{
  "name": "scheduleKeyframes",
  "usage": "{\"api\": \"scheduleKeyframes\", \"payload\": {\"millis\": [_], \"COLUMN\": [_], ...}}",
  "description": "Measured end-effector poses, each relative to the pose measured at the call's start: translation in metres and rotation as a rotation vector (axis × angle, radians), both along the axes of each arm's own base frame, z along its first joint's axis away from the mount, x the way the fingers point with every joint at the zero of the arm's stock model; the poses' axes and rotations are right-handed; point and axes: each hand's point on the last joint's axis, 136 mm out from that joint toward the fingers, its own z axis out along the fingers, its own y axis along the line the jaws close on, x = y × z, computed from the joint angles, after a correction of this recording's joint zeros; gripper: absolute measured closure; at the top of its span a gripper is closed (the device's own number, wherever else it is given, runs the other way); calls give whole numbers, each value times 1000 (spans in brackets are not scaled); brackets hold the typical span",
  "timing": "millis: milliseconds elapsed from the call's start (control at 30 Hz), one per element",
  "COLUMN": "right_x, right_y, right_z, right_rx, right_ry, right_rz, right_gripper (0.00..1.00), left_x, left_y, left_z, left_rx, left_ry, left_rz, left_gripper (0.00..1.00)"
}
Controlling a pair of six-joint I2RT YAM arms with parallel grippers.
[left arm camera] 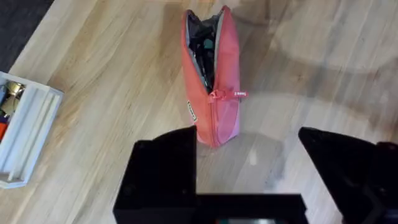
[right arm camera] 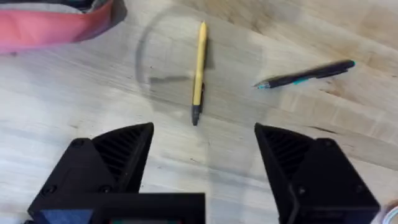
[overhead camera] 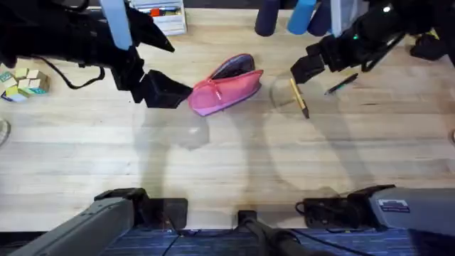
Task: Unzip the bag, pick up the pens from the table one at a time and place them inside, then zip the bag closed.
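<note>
The pink bag (overhead camera: 226,91) lies on the table (overhead camera: 227,163) at centre back, its zipper partly undone and the far end gaping over a dark lining (left arm camera: 202,46). The zipper pull (left arm camera: 217,94) sits near the closed end. My left gripper (overhead camera: 170,92) is open just left of that end, which lies below and ahead of its spread fingers (left arm camera: 165,168). The yellow pen (overhead camera: 298,98) lies right of the bag and the dark pen with a teal accent (overhead camera: 342,84) lies farther right. Above the yellow pen's far end hovers my right gripper (overhead camera: 306,70), open and holding nothing. The right wrist view shows both pens (right arm camera: 199,71) (right arm camera: 308,73) ahead of it.
A white box (overhead camera: 160,16) stands at the back, also seen as a white tray (left arm camera: 25,137). Wooden blocks (overhead camera: 25,82) sit at the far left. Dark and blue cylinders (overhead camera: 284,16) stand at the back right. Bare planks fill the table's front half.
</note>
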Motion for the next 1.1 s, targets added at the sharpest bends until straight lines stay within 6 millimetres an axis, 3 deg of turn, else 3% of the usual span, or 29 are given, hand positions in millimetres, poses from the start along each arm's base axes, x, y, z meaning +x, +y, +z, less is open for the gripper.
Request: {"api": "scheduleKeyframes", "payload": {"millis": [167,400,700,1100], "right_x": [5,30,29,31], "right_y": [1,12,9,10], "right_z": [-14,-24,-71,-96], "right_rx": [-8,42,76,84], "right_ry": [34,-48,-57,-74], "right_rz": [0,-10,-66,-68], "right_gripper": [4,4,5,4], "left_x": [0,0,0,1], "left_y": [0,0,0,0], "left_z": [0,0,0,0], "left_rx": [0,0,0,0], "left_ry": [0,0,-2,-4], "left_rz": [0,0,0,0], "left_gripper": [7,7,7,7]}}
